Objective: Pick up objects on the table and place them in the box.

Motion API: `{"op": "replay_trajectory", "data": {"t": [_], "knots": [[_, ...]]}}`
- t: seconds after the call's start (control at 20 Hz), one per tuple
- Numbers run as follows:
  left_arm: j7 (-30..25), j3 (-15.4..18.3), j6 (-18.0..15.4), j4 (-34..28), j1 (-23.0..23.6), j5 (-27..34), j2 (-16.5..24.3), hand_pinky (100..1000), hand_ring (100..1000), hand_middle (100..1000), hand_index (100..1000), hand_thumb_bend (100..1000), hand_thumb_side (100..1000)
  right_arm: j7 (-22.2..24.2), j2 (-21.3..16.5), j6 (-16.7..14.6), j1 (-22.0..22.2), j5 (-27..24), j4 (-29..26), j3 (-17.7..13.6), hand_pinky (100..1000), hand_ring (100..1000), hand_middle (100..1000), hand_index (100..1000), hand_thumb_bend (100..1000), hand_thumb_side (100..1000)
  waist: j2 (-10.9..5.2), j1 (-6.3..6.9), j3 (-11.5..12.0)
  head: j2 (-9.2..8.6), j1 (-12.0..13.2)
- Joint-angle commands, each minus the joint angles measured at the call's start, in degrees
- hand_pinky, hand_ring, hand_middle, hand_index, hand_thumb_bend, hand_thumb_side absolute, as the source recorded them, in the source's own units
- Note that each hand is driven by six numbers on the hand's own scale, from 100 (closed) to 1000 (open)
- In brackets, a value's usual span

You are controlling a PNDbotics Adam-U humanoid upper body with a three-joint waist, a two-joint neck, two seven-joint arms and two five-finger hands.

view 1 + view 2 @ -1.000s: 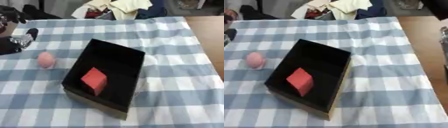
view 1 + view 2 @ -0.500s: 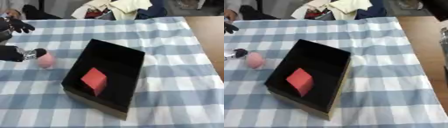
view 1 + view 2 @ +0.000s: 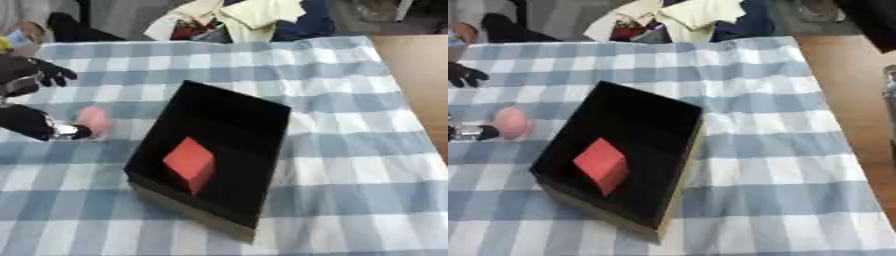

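Left eye view: box (image 3: 232, 120) long axis diagonal.

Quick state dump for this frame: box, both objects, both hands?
Box: open, no lid, on the checked tablecloth.
Red block: inside the box, tilted on its floor.
Pink ball: on the cloth, left of the box, not yet in it.
Left hand: at the ball's left side, a fingertip touching or almost touching it, not lifting it.
Right hand: partly in view at the right edge of the right eye view.

Pink ball (image 3: 512, 122) lies left of black box (image 3: 677, 155) holding red block (image 3: 601, 164).
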Motion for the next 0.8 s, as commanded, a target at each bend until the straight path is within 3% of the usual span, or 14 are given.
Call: {"op": "replay_trajectory", "data": {"t": [0.05, 0.25, 0.6, 0.8], "knots": [[-1.54, -0.24, 1.3, 0.54, -1.47, 0.72, 0.78, 757, 846, 807, 965, 513, 576, 0.12, -0.38, 0.1, -0.47, 0.61, -0.96, -0.6, 949, 905, 796, 827, 100, 789, -1.11, 0.04, -0.03, -0.75, 0.25], [-2.0, -1.1, 2.24, 2.18, -2.37, 0.74, -0.29, 749, 848, 815, 966, 418, 504, 0.1, -0.17, 0.23, -0.28, 0.71, -0.96, -0.67, 950, 905, 796, 827, 100, 793, -1.07, 0.01, -0.1, -0.85, 0.46], [-2.67, -2.16, 2.66, 7.1, -4.08, -2.81, -2.18, 768, 857, 833, 958, 353, 421, -0.07, 0.2, 0.32, 0.18, 0.7, -0.96, -0.89, 951, 904, 795, 826, 100, 798, -0.89, -0.01, -0.34, -0.93, 0.75], [-3.47, -2.44, 2.07, 10.52, -4.83, -4.6, -3.25, 781, 865, 839, 963, 363, 433, -0.12, 0.32, 0.35, 0.29, 0.64, -0.96, -0.94, 951, 904, 795, 826, 100, 799, -0.74, 0.0, -0.47, -1.02, 0.96]]}}
